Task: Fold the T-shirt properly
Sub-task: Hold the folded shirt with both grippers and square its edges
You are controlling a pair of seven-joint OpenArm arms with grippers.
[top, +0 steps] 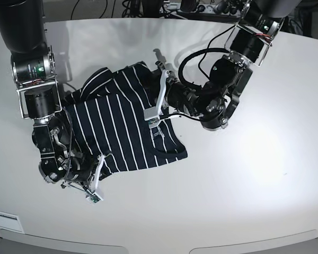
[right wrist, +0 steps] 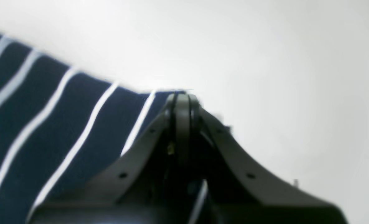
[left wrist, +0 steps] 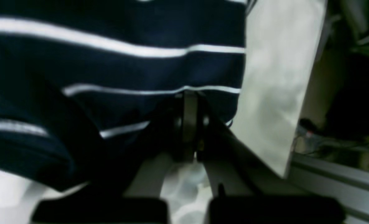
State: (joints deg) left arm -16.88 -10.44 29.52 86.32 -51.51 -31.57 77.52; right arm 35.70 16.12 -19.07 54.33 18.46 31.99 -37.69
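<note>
1. Filling most of the left wrist view, the T-shirt (left wrist: 115, 71) is seen as dark navy cloth with thin white stripes, and its edge is pinched by the left claw (left wrist: 189, 124), whose two jaws are pressed together on the fabric. Beyond the cloth, a strip of the white tabletop (left wrist: 277, 84) and its far edge are shown.

2. In the right wrist view, a corner of the striped cloth (right wrist: 63, 130) is gripped by the right claw (right wrist: 182, 109), the jaws being brought together with the fabric between them. The rest of the view is taken up by bare white tabletop (right wrist: 265, 62).

3. In the base view, the T-shirt (top: 116, 127) is held up crumpled over the tabletop (top: 244, 174), towards the left edge and about midway between the near and far edges. Its near corner is held by the right claw (top: 98, 177), and its side facing the right edge is held by the left claw (top: 156, 114). Part of the cloth is bunched up towards the far edge.
</note>
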